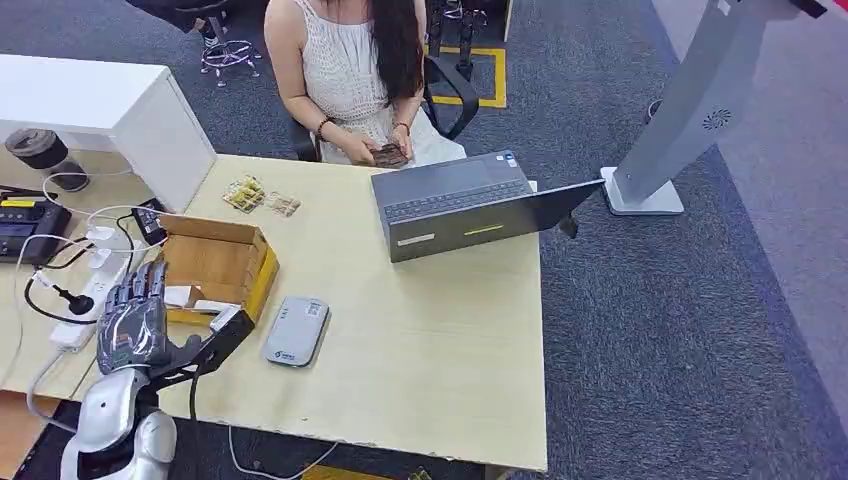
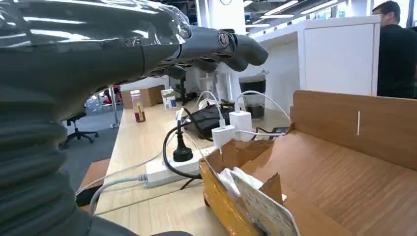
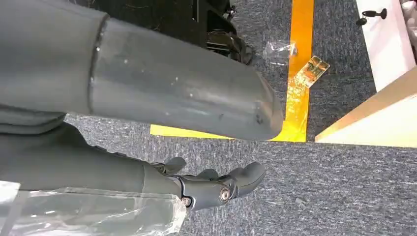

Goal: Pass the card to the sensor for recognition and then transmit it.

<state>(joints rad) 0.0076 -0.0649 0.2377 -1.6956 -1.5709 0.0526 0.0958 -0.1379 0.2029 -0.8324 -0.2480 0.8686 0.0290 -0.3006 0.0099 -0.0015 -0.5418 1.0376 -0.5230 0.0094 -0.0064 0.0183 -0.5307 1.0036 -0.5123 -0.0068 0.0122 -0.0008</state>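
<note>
Pale wood desk (image 1: 420,330): the left hand (image 1: 133,318) hovers at its near-left corner, fingers apart, holding nothing, just beside an open box (image 1: 215,262). White cards (image 2: 260,204) lie in the box, partly hidden by its flap. A grey sensor (image 1: 297,330) sits just right of the box. Right hand (image 3: 206,189) hangs over carpet, fingers extended, empty.

A pale wooden table (image 1: 430,330) stands on grey carpet (image 1: 680,330). An open cardboard box (image 1: 215,262) is set near the table's left edge. Just right of the box a flat grey card reader (image 1: 297,330) is laid. Beyond the box, toward the far edge, 2 small packets (image 1: 262,197) are seen. Well to the right of the box, at the far right corner, an open laptop (image 1: 470,203) is placed. Left of the box, a white power strip (image 1: 90,290) with plugged cables is laid on a neighbouring surface.
</note>
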